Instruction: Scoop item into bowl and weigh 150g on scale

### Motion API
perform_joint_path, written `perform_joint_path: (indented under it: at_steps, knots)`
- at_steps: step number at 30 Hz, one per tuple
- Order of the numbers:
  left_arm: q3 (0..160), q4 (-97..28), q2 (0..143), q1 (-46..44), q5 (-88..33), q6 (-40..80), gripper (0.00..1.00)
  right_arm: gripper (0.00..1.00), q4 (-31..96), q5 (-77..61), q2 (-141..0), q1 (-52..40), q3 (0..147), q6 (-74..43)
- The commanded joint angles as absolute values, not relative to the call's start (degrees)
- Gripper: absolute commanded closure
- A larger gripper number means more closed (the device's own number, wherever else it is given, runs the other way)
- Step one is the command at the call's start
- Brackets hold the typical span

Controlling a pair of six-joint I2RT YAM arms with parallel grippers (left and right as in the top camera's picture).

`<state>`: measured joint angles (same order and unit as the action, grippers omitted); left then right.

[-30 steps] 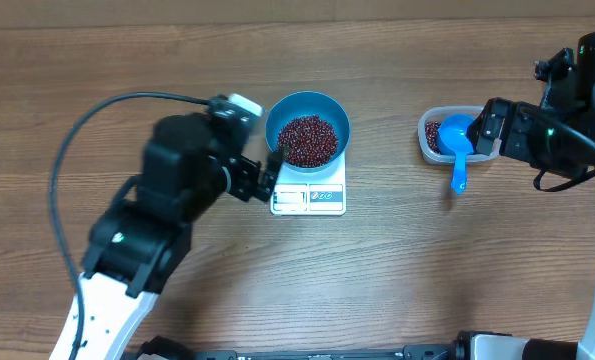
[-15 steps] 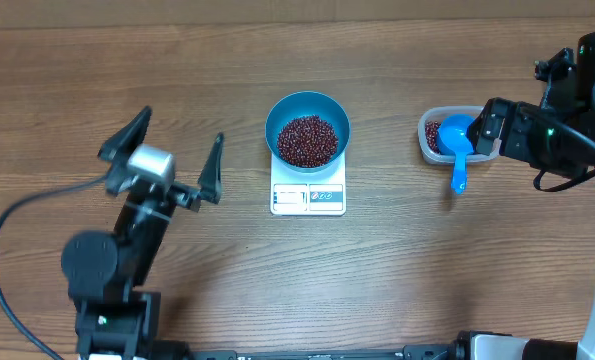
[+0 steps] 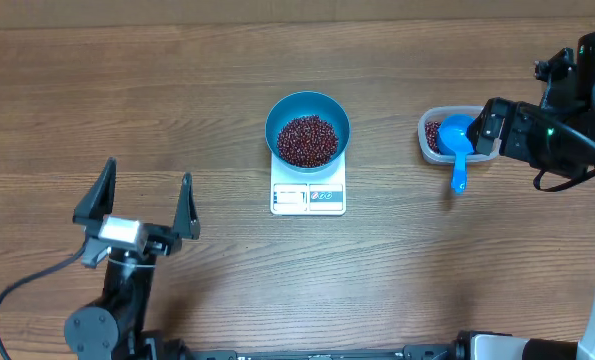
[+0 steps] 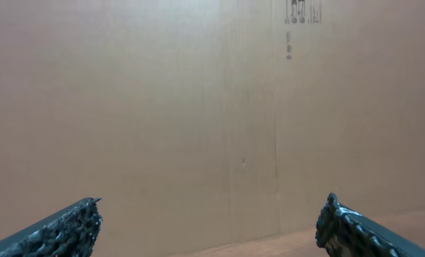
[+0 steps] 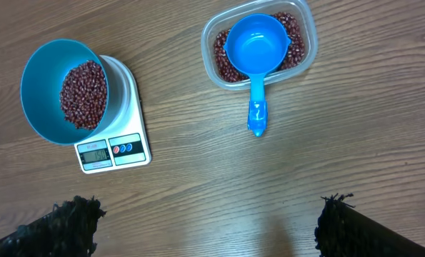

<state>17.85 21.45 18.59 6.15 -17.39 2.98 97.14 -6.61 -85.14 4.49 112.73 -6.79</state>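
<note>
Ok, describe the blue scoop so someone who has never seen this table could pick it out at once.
On the wooden table, look right of the white scale and teal bowl for a clear plastic tub of red-brown beans. The scoop rests in it, handle sticking out over the rim. It is the only bright blue thing with a handle, smaller than the bowl.
</note>
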Motion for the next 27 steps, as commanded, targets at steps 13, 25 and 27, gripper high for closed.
perform_joint_path:
  at_steps: [13,25,27]
  knots:
    - [2.7,23.0,4.7,6.7,-13.0,7.9,0.00,0.00,97.0,-6.7,-85.0,4.6,113.5,-5.9]
    - [0.3,7.9,0.1,6.8,-12.1,10.3,0.00,0.00,97.0,-6.7,-85.0,4.6,113.5,-5.9]
    - [0.3,4.4,0.1,6.8,-12.0,10.3,0.00,0.00,97.0,-6.7,-85.0,4.6,113.5,-5.9]
